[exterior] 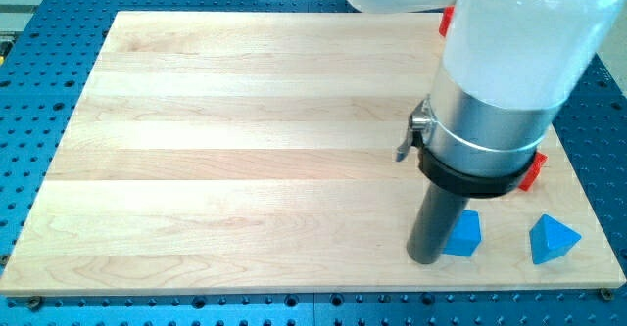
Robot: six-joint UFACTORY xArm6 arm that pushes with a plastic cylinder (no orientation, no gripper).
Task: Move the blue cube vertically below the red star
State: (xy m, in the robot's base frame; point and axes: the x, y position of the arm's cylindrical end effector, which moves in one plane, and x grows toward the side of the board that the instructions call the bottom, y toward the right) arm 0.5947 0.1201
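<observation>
Two blue blocks are sitting near the wooden board's (245, 140) bottom edge.
Camera view: my tip (425, 259), fingerless, is touching the blue cube's (463, 235) left side; a blue triangular block (553, 240) is lying well right; red pieces (532, 171), half hidden, are peeking out above.

my tip (425, 258) touching blue block (463, 236) (its left side) | second blue block (553, 240) right

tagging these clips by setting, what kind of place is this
Probably a robotics lab bench. A pale wooden board lies on a blue perforated metal table, and a white and silver robot arm hangs over small blue blocks on it.
</observation>
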